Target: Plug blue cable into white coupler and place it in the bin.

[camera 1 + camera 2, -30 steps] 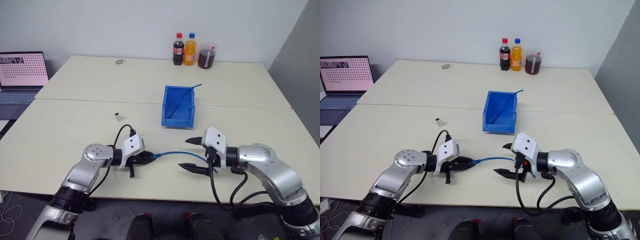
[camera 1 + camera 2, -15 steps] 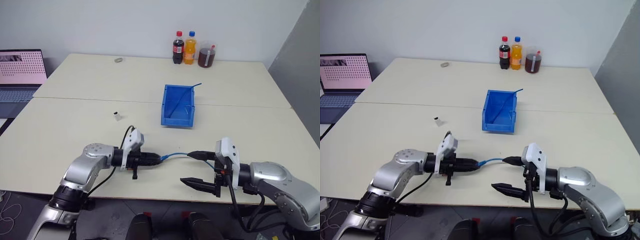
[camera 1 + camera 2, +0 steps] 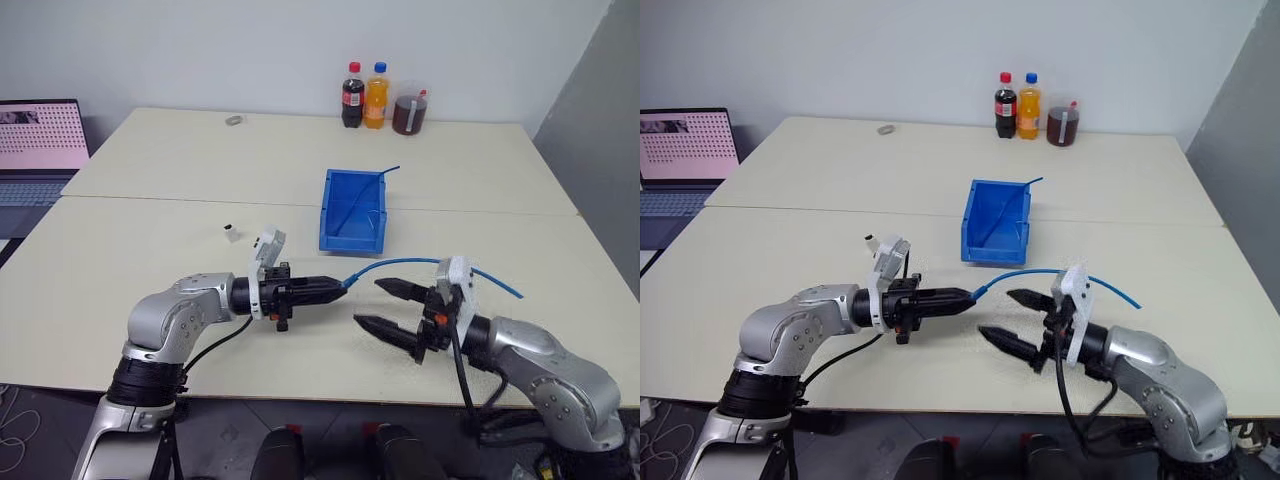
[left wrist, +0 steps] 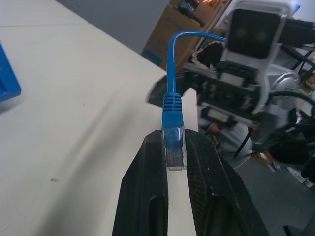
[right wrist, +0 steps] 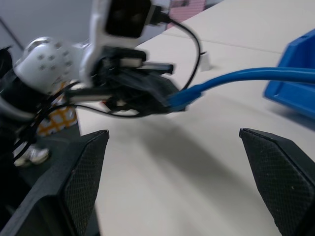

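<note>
1. Nearest you, your right claw (image 3: 385, 305) hangs spread wide and empty just past the cable's gripped end; close it carelessly and it could knock the plug askew.
2. Your left claw (image 3: 335, 285) is clenched on the clear plug of the blue cable (image 3: 420, 263), which arcs in the air toward the right arm; a thin pinch could slip.
3. The white coupler (image 3: 232, 233) sits apart on the surface (image 3: 150, 260), probably loose, so it may skid when pushed.
4. Farthest, the bin (image 3: 353, 210) holds a darker blue strand (image 3: 385, 175).
</note>
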